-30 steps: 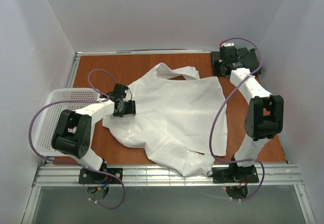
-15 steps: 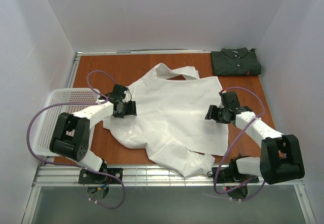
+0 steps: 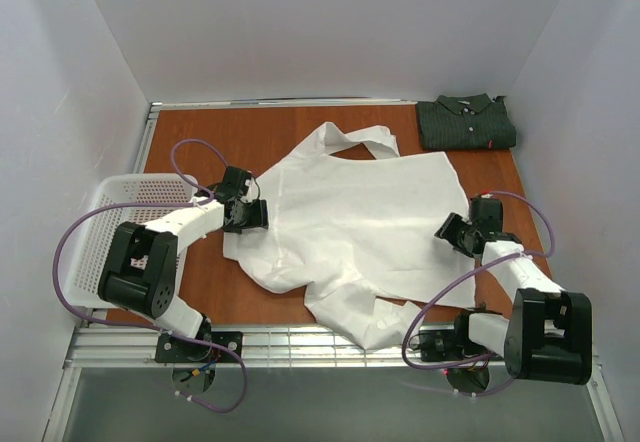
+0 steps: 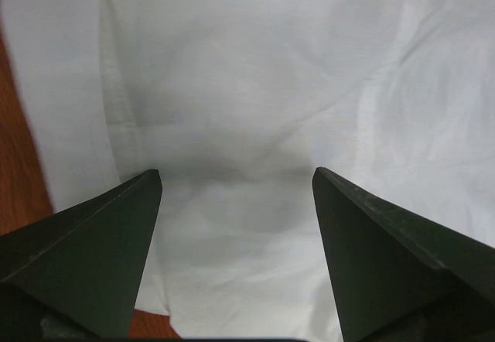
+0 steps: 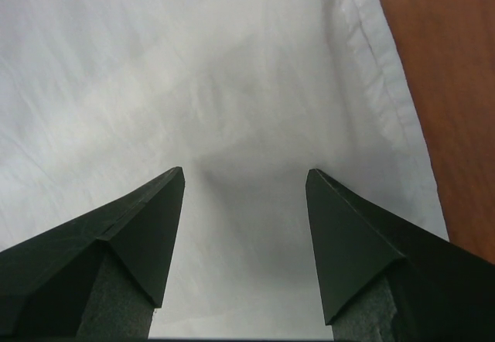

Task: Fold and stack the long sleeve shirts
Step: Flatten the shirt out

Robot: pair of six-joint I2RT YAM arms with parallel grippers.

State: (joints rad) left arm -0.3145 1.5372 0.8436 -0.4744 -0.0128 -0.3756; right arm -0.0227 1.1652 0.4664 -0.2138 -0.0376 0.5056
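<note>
The white long sleeve shirt (image 3: 345,222) lies spread and rumpled across the middle of the table, one sleeve at the back, the other bunched at the front edge. The dark grey-green shirt (image 3: 466,122) lies folded at the back right corner, its red tag showing. My left gripper (image 3: 246,214) is open over the white shirt's left edge; white cloth (image 4: 255,87) lies between its fingers (image 4: 93,249). My right gripper (image 3: 455,232) is open over the shirt's right edge, with white cloth (image 5: 193,87) under its fingers (image 5: 363,241).
A white plastic mesh basket (image 3: 115,202) stands at the left edge beside my left arm. Bare brown table (image 3: 230,127) shows at the back left and right of the white shirt (image 5: 448,87). White walls enclose three sides.
My right arm swung from the back right corner, uncovering the dark shirt, to the white shirt's right edge. The white shirt has shifted a little to the right. My left gripper barely moved.
</note>
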